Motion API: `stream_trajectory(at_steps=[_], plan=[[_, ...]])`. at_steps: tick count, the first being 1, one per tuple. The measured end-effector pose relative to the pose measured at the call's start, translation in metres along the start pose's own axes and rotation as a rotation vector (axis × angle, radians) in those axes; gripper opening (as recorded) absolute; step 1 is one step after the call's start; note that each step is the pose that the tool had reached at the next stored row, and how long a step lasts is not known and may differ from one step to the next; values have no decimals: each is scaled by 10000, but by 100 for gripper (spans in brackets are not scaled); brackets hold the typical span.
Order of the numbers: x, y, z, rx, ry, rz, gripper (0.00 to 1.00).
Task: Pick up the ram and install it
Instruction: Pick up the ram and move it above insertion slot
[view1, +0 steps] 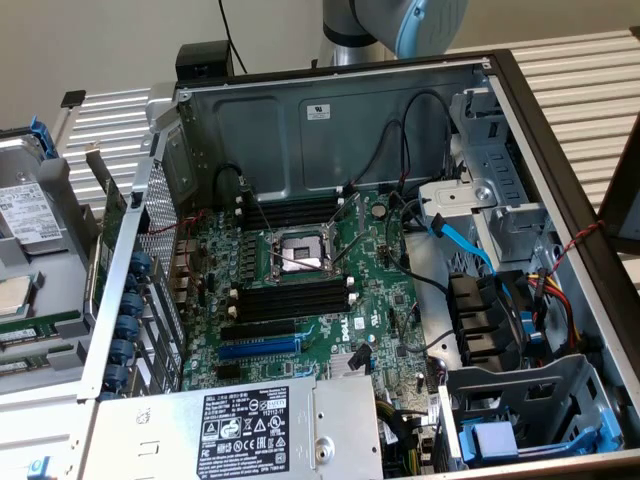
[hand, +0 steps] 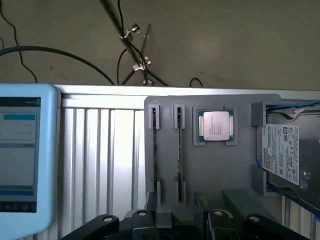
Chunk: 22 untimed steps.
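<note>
Claw (hand: 175, 204) spread open, empty, over the ram (hand: 179, 150) in its grey tray (hand: 225, 170).
Hard drive (hand: 285, 150) label reads Toshiba.

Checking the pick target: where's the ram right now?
Ram stands on edge in the grey tray, slot next to the CPU; tray sits outside the case, on the exterior view's left.

Above your tray (hand: 235, 170) open air, two ram sticks (hand: 154, 145) on edge with a narrow gap between, cpu (hand: 216, 125) just beside, in the case (view1: 280, 130) slots (view1: 290, 300) clear from above, cables (view1: 462, 243) crossing near, walls all round.
</note>
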<state>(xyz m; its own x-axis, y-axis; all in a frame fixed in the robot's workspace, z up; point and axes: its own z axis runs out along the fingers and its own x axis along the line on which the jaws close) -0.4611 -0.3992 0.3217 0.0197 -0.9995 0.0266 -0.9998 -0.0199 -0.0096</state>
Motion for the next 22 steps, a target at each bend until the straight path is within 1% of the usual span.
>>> stream_trajectory(at_steps=[4,9,14,17,22], plan=[[80,7,67,-4,-17,-86,42],[99,9,157,-4,-20,-236,42],[128,11,249,-5,-20,-256,42],[167,12,305,5,-21,-188,42],[185,14,397,23,-28,-67,42]])
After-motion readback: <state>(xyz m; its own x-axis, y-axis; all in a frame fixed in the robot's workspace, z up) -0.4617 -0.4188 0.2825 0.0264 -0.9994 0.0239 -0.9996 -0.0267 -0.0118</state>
